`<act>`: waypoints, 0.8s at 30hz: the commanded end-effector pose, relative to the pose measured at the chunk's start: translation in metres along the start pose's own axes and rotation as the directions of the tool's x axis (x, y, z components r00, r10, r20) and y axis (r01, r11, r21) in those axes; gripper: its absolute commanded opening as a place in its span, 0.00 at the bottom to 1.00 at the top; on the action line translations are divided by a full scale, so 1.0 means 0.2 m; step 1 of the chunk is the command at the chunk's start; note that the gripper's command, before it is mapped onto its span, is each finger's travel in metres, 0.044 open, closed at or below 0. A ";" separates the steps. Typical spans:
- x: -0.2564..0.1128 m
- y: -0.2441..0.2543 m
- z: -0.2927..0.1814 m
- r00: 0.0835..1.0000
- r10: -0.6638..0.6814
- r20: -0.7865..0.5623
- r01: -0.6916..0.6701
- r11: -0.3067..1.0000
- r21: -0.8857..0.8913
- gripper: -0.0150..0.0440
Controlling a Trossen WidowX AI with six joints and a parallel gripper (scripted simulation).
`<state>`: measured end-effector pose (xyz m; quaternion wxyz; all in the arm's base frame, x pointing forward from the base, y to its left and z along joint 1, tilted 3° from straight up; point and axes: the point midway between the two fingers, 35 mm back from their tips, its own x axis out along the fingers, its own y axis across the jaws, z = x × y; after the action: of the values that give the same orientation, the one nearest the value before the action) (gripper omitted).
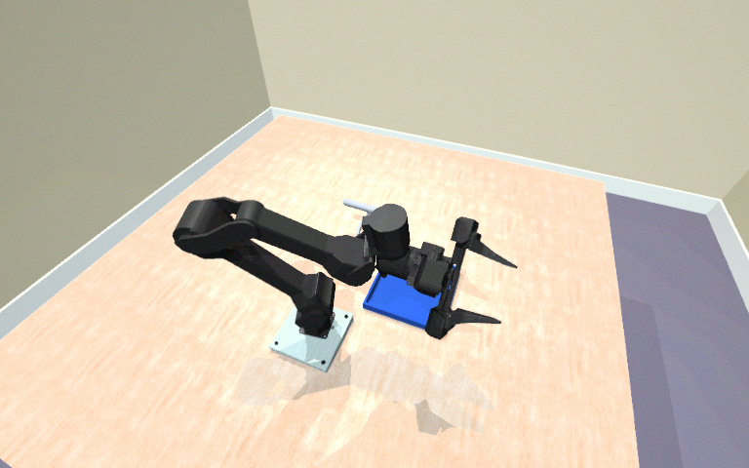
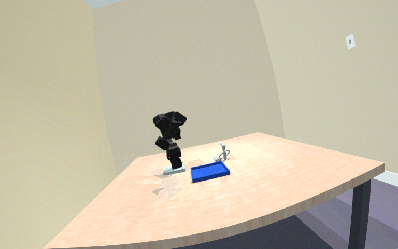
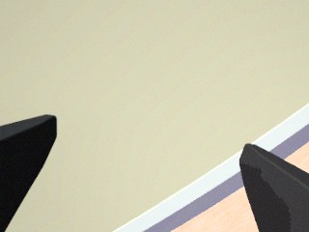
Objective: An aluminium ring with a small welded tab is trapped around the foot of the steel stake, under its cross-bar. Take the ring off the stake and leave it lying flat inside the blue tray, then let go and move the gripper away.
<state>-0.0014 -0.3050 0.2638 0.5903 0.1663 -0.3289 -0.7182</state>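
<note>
The steel stake (image 1: 357,204) (image 2: 223,147) stands upright behind the tray, with its cross-bar on top. In the exterior view the grey ring (image 2: 229,151) is around the stake's post below the cross-bar, and looks tilted. A small pale block (image 2: 216,158) at its lower left looks like the tab. In the top view the arm hides most of the stake, and the ring cannot be made out. The blue tray (image 1: 393,294) (image 2: 210,171) holds nothing that I can see. My gripper (image 1: 508,294) (image 3: 151,139) is wide open and empty, high above the table beyond the tray, away from the stake.
The arm's pale base plate (image 1: 326,353) (image 2: 174,170) is fixed to the wooden table (image 1: 512,406) (image 2: 164,216), beside the tray. The arm reaches over the tray in the top view. Walls surround the table. The wrist view shows mostly wall.
</note>
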 end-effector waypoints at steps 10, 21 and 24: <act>-0.06 0.09 -0.24 0.978 0.053 -0.200 -0.076 0.991 -0.110 0.59; -0.23 0.21 -0.56 0.873 0.114 -0.475 -0.254 0.937 -0.242 0.59; -0.29 0.24 -0.64 0.828 0.127 -0.546 -0.314 0.912 -0.265 0.59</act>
<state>0.1090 -0.2960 0.2052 0.7314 0.2070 -0.0905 -0.6434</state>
